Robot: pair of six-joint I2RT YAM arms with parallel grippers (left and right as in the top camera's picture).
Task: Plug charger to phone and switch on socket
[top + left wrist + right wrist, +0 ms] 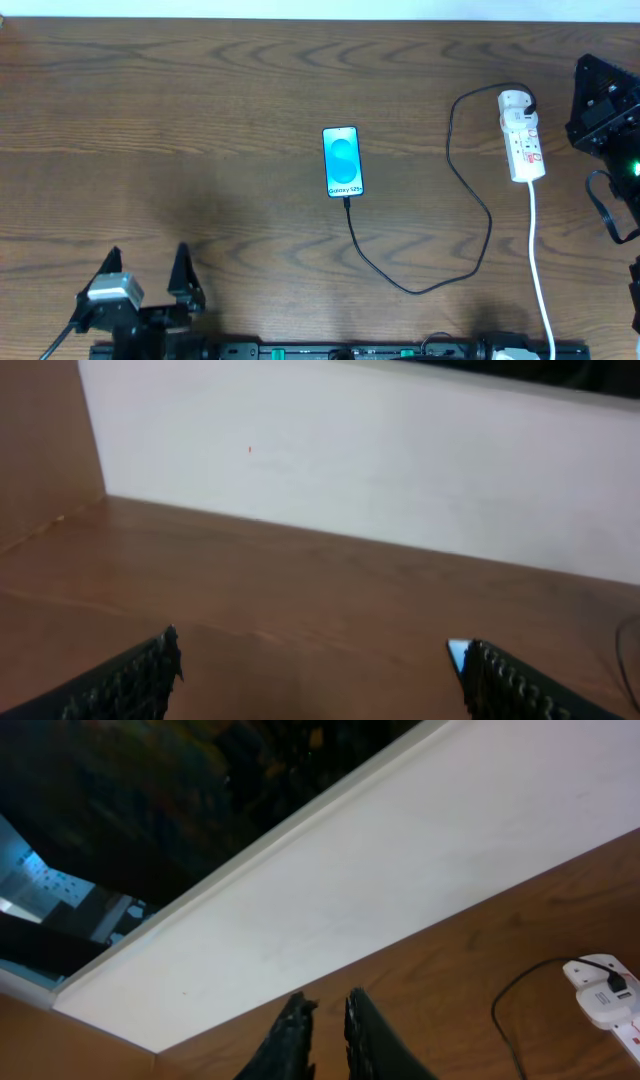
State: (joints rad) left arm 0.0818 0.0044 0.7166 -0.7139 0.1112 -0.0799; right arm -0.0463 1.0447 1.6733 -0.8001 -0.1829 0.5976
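The phone (pixel 342 161) lies flat mid-table, its blue screen lit and its white text strip at the near end. The charger (pixel 470 262), a thin black cable, meets the phone's near end and loops right and up to the top of the socket (pixel 523 137), a white power strip at the right. My left gripper (pixel 146 266) stands open and empty at the front left; in the left wrist view the left gripper (pixel 320 644) shows only a corner of the phone (pixel 457 653). My right gripper (pixel 328 1005) is shut on nothing, raised, with the socket (pixel 608 1002) at the right edge of its view.
The socket's white cord (pixel 540 270) runs toward the front edge. The right arm (pixel 603 100) sits just right of the socket. A white wall (pixel 380 470) borders the far side of the wooden table (pixel 200 120). A black rail (pixel 330 351) lies along the front edge.
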